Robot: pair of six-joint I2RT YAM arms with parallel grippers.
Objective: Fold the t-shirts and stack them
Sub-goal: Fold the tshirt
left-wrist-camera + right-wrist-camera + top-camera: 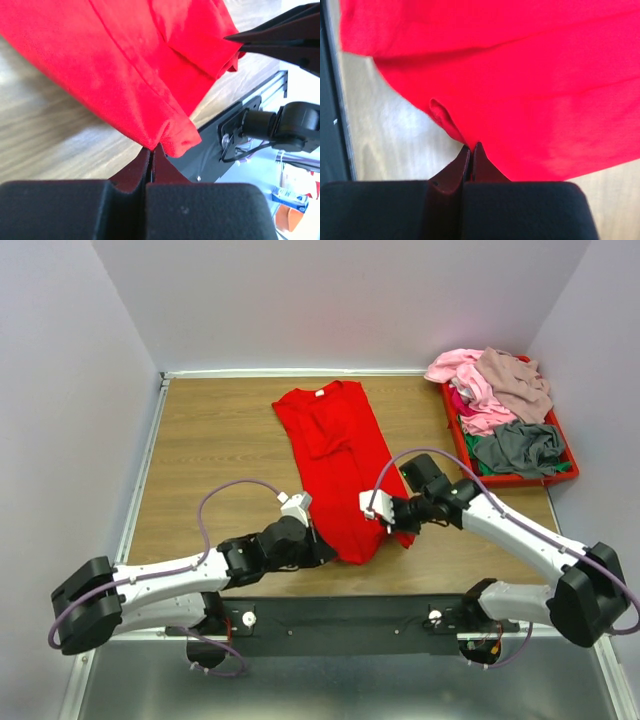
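A bright red, short-sleeved cotton t-shirt [335,455] lies in the middle of the table with its near end lifted, already narrowed into a long strip. Its long axis runs from far to near and leans a little to the right as it comes near. The collar, with its small white neck label [320,394], is at the far end and the hem at the near end.

The left gripper [151,152] is clamped on the near-left corner of the hem, its jaws pressed together with a fold of red cloth between them. The right gripper [471,149] is pinched the same way on the near-right corner. Each arm holds the corner on its own side, the left a little nearer than the right. The rest of the shirt stretches away from both, which suggests the next move is to carry the hem far, towards the collar.

The shirt rests on a brown wood-grain tabletop [210,450]. At the far right a rigid red plastic tray [515,480] holds a crumpled pink shirt [465,370], a mauve-beige shirt [515,380] and a grey shirt [520,445]. Pale plain walls [300,300] enclose the left, far and right sides.
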